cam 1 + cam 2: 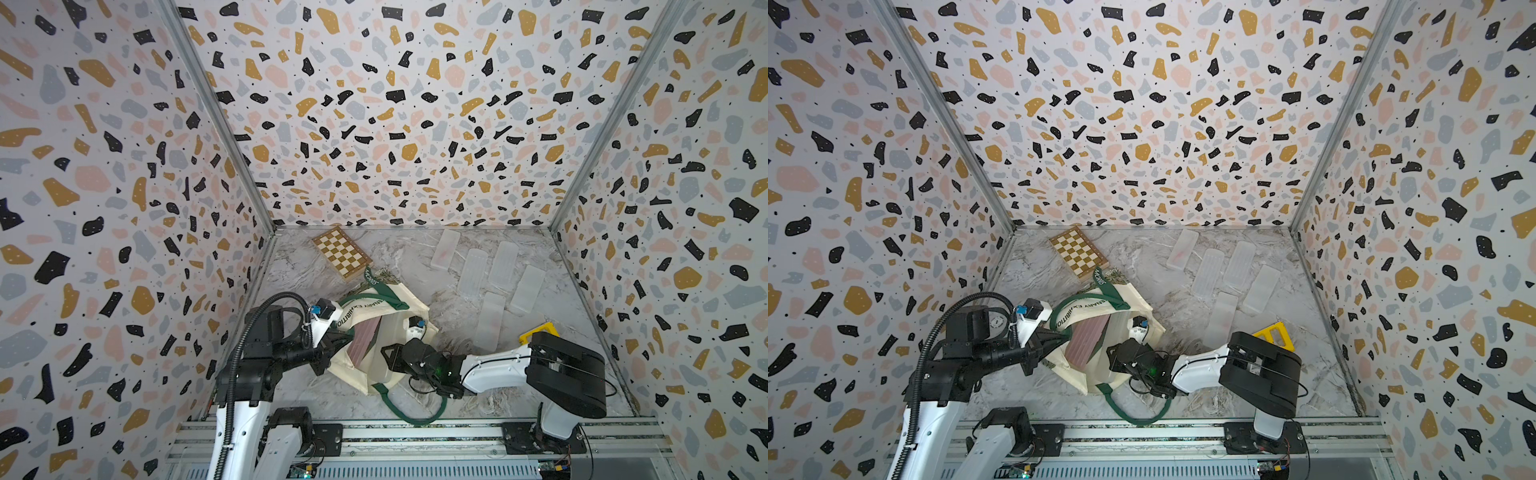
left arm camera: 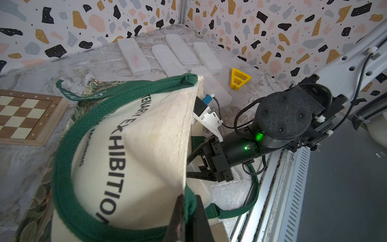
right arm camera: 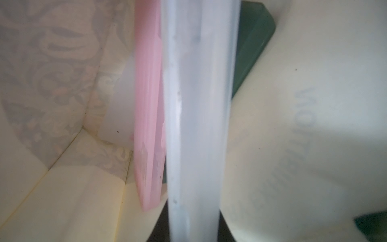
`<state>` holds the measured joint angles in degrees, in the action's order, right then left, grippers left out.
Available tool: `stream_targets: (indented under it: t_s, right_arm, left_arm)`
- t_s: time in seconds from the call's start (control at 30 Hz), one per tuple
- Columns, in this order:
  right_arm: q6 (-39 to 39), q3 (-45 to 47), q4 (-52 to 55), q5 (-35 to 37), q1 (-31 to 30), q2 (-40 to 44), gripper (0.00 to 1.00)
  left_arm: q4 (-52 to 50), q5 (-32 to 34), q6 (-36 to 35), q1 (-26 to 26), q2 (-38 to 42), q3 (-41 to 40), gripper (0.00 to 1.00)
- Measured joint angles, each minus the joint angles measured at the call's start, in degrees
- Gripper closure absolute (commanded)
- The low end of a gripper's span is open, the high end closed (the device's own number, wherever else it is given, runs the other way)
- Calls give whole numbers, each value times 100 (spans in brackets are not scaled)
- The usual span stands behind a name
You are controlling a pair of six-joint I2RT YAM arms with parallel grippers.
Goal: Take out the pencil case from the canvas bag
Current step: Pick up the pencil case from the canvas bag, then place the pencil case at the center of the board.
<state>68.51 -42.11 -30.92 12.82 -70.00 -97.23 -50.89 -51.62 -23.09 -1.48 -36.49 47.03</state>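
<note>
We note left claw (image 2: 187,209) pinching canvas bag (image 2: 150,130) rim to prop its mouth; inside, right claw (image 1: 388,358) looks clamped on pencil case (image 3: 199,104).

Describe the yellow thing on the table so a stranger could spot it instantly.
Look at the marble table, on the side away from the wooden chessboard, where five frosted cases lie flat. At that group's near right corner sits the yellow piece. Unlike the pale oblong cases, it is bright yellow, triangular and slotted.
</note>
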Motion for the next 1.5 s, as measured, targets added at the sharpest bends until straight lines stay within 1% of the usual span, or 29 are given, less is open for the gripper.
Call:
stream_targets:
  t_s: [0.17, 0.43, 0.6, 0.73, 0.93, 1.0, 1.2, 1.33, 1.5]
  right_arm:
    - [-444, 136, 404, -136, -26, 868, 88]
    - [-855, 245, 1403, -181, -116, 2223, 88]
    - [-885, 407, 2006, -31, -227, 3099, 87]
    - [-901, 424, 2457, 155, -262, 3762, 87]
    - [-925, 424, 3049, 442, -170, 4404, 87]
    - [-953, 424, 3226, 424, 7, 4511, 87]
    - [-1128, 424, 3552, 37, 946, 4686, 87]
    - [-1322, 424, 3578, -490, 1779, 4704, 87]
    - [-1574, 424, 3681, -1182, 2708, 4599, 87]
  left_arm:
    - [-66, 212, 63, 0, -144, 256, 100]
    - [-586, 632, 20, 0, -822, 990, 100]
    - [-813, 721, 129, 0, -734, 1078, 100]
    - [-946, 846, 221, 0, -516, 1078, 100]
    - [-1078, 1139, 393, 2, -361, 1071, 100]
    - [-1034, 1250, 481, 2, -345, 1045, 100]
    - [-920, 1373, 737, 2, -332, 1027, 100]
    - [-767, 1569, 874, 2, -323, 1005, 100]
    - [-586, 1869, 901, -2, -146, 774, 100]
